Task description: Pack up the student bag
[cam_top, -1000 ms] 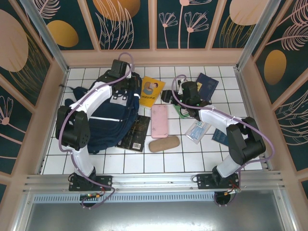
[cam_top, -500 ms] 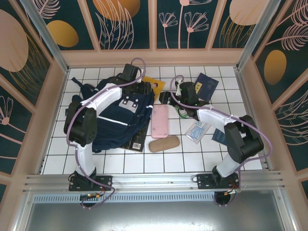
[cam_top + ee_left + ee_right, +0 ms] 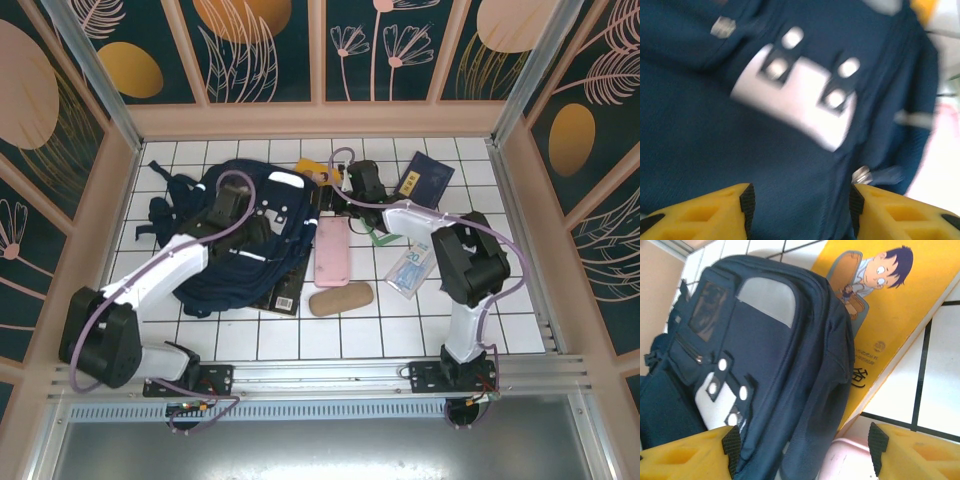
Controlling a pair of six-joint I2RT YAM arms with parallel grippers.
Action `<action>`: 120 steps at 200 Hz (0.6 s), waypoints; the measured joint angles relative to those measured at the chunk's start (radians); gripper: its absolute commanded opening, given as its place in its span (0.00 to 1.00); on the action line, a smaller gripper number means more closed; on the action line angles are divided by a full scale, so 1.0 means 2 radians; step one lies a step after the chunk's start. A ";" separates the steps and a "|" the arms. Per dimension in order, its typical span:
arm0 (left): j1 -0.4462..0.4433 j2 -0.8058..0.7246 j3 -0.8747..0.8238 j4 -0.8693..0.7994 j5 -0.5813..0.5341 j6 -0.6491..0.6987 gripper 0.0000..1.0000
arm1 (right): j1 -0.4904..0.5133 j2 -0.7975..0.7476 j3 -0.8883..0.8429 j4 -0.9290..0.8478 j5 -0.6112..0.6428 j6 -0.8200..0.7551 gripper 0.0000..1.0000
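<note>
student bag [image 3: 790,340] partly covers yellow book [image 3: 900,305]

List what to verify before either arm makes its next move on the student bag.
1. Left gripper free: ok, jaws apart over the student bag, nothing clamped.
2. Right gripper free: ok, jaws apart above the bag's edge.
3. Bag's main opening exposed: cannot tell, no open mouth visible.
4. Yellow book free to lift: not ok, the bag overlaps its corner.
5. Black book free: not ok, partly under the bag.
6. Tan case free: ok, lies apart from the bag.
</note>
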 measured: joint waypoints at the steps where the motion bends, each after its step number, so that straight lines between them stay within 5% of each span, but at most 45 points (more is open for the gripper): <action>1: 0.000 -0.002 -0.004 -0.002 -0.001 -0.002 0.53 | 0.000 0.001 0.001 -0.001 0.000 0.000 0.68; 47: 0.000 -0.081 -0.054 -0.093 -0.051 -0.106 0.61 | 0.004 0.058 0.048 -0.021 0.008 0.008 0.56; 101: 0.000 -0.113 -0.077 -0.184 -0.105 -0.188 0.82 | 0.021 0.094 0.088 -0.045 0.020 0.008 0.34; 120: 0.000 -0.114 -0.091 -0.208 -0.113 -0.219 0.82 | 0.022 0.095 0.090 -0.050 0.022 0.006 0.23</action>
